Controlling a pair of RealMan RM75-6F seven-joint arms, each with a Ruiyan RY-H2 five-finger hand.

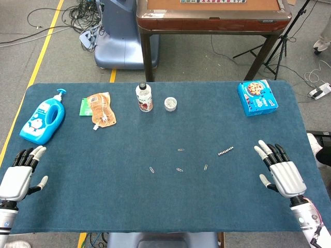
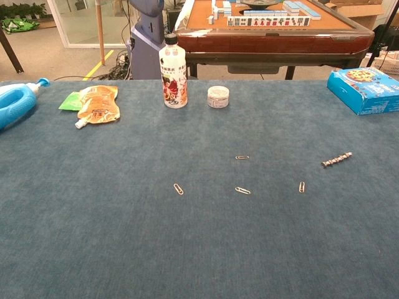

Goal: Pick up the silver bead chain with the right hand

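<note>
My right hand (image 1: 282, 173) hovers above the surface, fingers spread, holding nothing. Silver bead chain (image 1: 226, 151) lies flat at my one o'clock, apart from the paper clips (image 1: 179, 169), probably easing a clean pinch.

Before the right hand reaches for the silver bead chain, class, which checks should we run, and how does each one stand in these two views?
1. Silver bead chain located, lying flat on the blue table: ok.
2. Right hand free to take it, fingers spread and holding nothing: ok.
3. Path from right hand to chain free of objects: ok, only bare cloth between them.
4. Chain apart from clutter: ok; the nearest paper clip lies apart from it.
5. Left hand out of the way at the table's far left edge: ok.
6. Right hand seen in the chest view for close guidance: not ok, it only shows in the head view.
</note>
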